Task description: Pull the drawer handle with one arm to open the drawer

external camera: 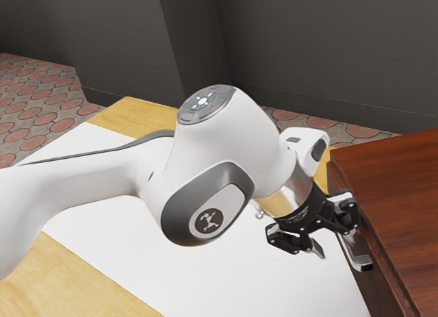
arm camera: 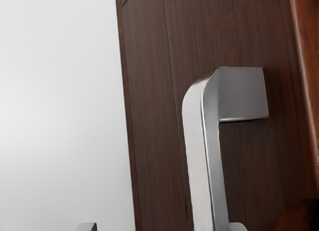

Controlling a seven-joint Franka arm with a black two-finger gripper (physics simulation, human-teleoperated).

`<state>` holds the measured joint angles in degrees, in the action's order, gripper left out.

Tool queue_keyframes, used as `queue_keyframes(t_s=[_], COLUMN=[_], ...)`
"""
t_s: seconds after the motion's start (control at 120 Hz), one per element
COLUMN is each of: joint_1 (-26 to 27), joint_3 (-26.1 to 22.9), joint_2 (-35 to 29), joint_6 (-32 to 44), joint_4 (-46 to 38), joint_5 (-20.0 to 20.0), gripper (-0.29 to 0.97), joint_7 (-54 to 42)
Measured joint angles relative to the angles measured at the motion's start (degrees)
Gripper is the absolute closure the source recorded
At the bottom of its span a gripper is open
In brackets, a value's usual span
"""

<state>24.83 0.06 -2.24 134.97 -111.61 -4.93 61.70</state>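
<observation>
One black two-finger gripper (external camera: 335, 238) on a white seven-joint arm (external camera: 219, 166), set directly before the dark reddish-brown wooden drawer front (arm camera: 154, 116) and facing it. Jaws stand spread wide and hold nothing. One brushed silver metal bar handle (arm camera: 209, 156), mounted on the drawer front by a bent end post and standing proud of the drawer front; in the wrist view its bar runs between the two grey fingertips (arm camera: 85, 226), just beside one and well apart from the other. One dark reddish-brown wooden cabinet (external camera: 404, 194) carrying the drawer front, at the exterior view's right; how far the drawer stands out from it cannot be told. One flat white sheet (external camera: 205, 262), spread before the drawer front beneath the arm, on one light wooden tabletop (external camera: 68, 276).
</observation>
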Motion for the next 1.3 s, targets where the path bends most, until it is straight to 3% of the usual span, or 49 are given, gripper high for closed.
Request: queue_keyframes(t_s=[0.825, 1.3], joint_1=[-1.87, -3.0], joint_3=[0.85, 3.76], joint_2=[-10.02, -16.3], joint_6=[-0.07, -0.09], joint_4=[-11.23, -16.93], joint_5=[0.67, 2.2], gripper=[0.43, 0.43], joint_7=[-0.82, -1.04])
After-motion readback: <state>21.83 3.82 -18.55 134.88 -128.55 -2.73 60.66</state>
